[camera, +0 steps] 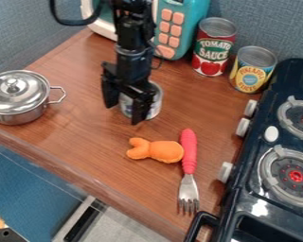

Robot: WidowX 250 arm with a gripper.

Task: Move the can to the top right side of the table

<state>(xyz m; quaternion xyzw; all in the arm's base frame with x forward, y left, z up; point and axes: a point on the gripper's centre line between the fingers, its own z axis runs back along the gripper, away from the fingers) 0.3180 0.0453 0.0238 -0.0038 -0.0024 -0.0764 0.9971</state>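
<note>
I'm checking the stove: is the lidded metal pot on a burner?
No, the pot stands on the wooden tabletop, well away from the stove.

One lidded silver pot [18, 109], at left, side handle toward the right. One teal toy microwave [185, 10], pink buttons, at top. One red-labelled tin [212, 49], upright, just beside it; one yellow-and-blue-labelled tin [251, 73], upright, between the first tin and a black toy stove [247, 189] with pale knobs, at right. One orange soft toy [159, 151], lying just beside a red-handled fork [188, 153], tines toward the bottom.
</note>
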